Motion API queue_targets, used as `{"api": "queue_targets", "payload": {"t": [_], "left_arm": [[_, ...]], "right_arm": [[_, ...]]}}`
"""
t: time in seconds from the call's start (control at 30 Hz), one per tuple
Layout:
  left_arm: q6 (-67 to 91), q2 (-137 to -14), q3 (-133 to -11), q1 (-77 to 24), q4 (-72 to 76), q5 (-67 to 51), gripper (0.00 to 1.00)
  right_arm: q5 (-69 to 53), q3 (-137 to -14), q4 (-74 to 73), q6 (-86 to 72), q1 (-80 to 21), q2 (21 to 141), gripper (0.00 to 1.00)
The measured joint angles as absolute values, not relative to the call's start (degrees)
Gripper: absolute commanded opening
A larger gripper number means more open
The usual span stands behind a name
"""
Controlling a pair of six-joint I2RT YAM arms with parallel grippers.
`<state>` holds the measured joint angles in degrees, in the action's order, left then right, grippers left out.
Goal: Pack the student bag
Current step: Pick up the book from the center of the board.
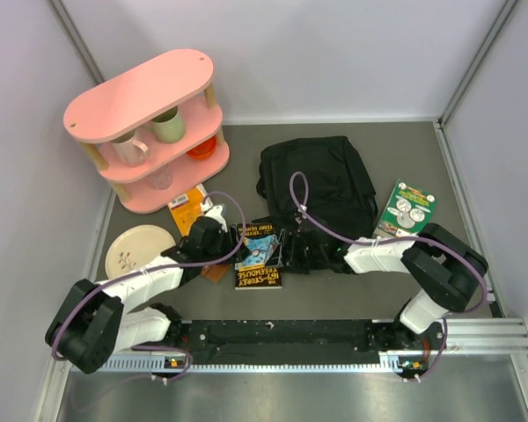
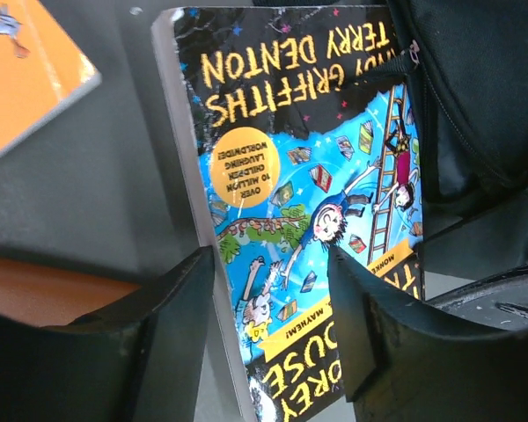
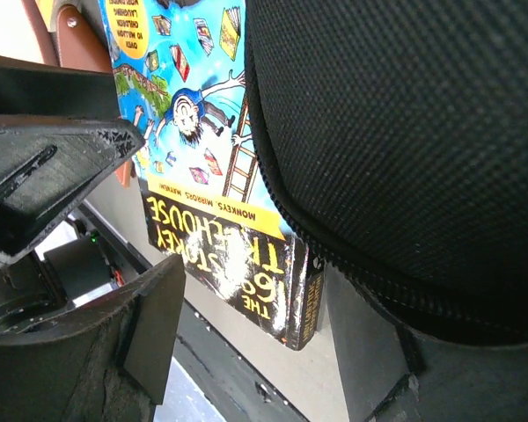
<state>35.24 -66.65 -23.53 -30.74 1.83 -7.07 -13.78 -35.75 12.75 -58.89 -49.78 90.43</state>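
The student bag (image 1: 317, 180), a floppy black backpack, lies at the back middle of the table. Its near edge overlaps a colourful treehouse paperback (image 1: 258, 255) lying flat in front of it. My left gripper (image 1: 231, 241) is at the book's left side. In the left wrist view its jaws (image 2: 268, 308) stand apart, one finger (image 2: 172, 325) beside the page edge and the other over the cover (image 2: 299, 176). My right gripper (image 1: 283, 250) is at the book's right side. Its jaws (image 3: 255, 338) are open around the book's corner (image 3: 290, 299), with bag fabric (image 3: 405, 132) draped over the right finger.
A pink shelf (image 1: 145, 97) with mugs stands back left. A cream plate (image 1: 139, 249) lies behind the left arm. An orange book (image 1: 189, 209) and a brown flat item (image 1: 216, 271) sit near the left gripper. A green book (image 1: 405, 209) lies right of the bag.
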Motion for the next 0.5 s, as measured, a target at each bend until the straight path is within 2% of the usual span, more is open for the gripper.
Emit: {"api": "queue_targets", "payload": {"t": [0.03, 0.07, 0.5], "left_arm": [[35.2, -66.3, -23.2, -30.7, 2.0, -7.0, 0.45], [35.4, -65.9, -22.9, -30.5, 2.3, -6.5, 0.45], [37.5, -61.8, -22.1, -29.9, 4.6, -6.3, 0.45]], "right_arm": [[-14.1, -36.1, 13.1, -59.2, -49.8, 91.0, 0.63], [-14.4, -36.2, 13.7, -59.5, -49.8, 91.5, 0.63], [-16.0, -36.5, 16.4, -60.7, -49.7, 93.3, 0.63]]}}
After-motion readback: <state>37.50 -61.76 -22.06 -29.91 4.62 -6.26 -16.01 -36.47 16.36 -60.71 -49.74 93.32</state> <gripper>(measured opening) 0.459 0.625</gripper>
